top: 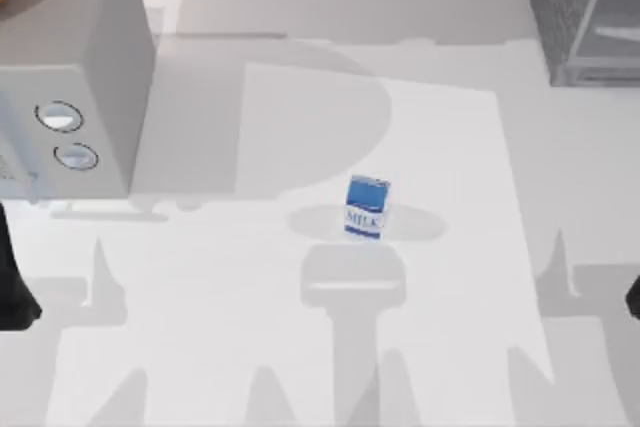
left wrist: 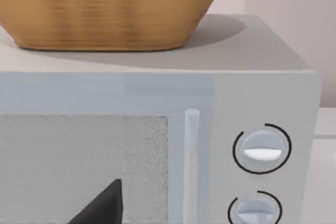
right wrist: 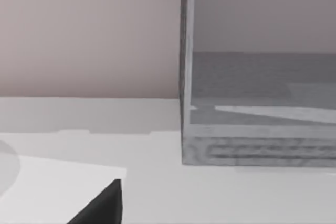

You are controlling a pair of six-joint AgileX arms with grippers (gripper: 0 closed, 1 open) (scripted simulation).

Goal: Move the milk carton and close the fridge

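The milk carton (top: 367,207), blue on top with a white band and blue lettering, stands upright near the middle of the table, apart from both arms. The fridge (top: 580,7), dark grey and speckled, stands at the back right corner; the right wrist view looks into its grey inside (right wrist: 257,93) past a light frame edge. My left gripper (top: 12,287) is parked at the table's left edge and my right gripper (top: 633,299) at the right edge, both far from the carton. One dark fingertip (left wrist: 100,208) shows low in the left wrist view, and another fingertip (right wrist: 100,205) in the right wrist view.
A pale grey box with two round dials (top: 70,77) fills the back left corner, seen close up in the left wrist view (left wrist: 210,93). A woven basket (left wrist: 105,9) sits on top of it. White table (top: 450,127) lies open between carton and fridge.
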